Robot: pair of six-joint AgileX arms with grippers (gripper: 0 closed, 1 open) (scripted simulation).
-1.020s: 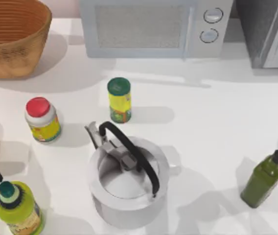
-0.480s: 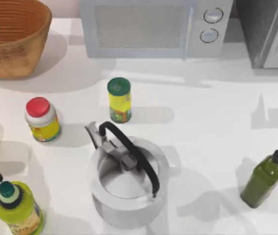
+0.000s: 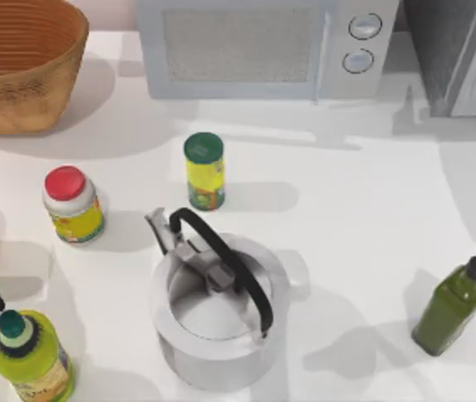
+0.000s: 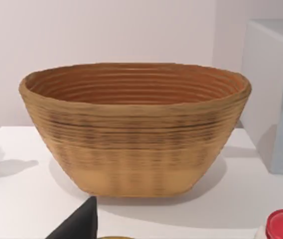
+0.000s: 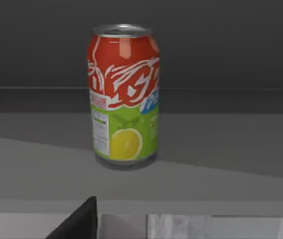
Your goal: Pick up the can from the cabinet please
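The can (image 5: 123,94) is seen upright in the right wrist view, standing on a grey shelf inside the dark cabinet (image 5: 221,45), well back from the shelf's front edge. Its upper half is printed red with white swirled lettering that cannot be read; the lower half is green with a lemon slice pictured and a small white panel of print, too fine to make out. A silvery rim is seen on top.

From above, the cabinet (image 3: 456,50) is found at the tabletop's far right corner, cut off by the frame edge, beside the white microwave (image 3: 263,46) with its two round knobs. The can is hidden from this view.

Whether the right gripper's fingers are released or clenched cannot be told. The same holds for the left.

A woven basket (image 4: 134,127) is framed by the left wrist view; it sits at the far left corner of the tabletop (image 3: 372,209). Toward the middle stand a yellow can with a dark green lid (image 3: 204,170), a red-lidded yellow jar (image 3: 72,203) and a steel kettle (image 3: 219,306), labels illegible. A green bottle (image 3: 452,306) is near the right edge; a yellow-green bottle (image 3: 28,356) is cut off at the near left corner.
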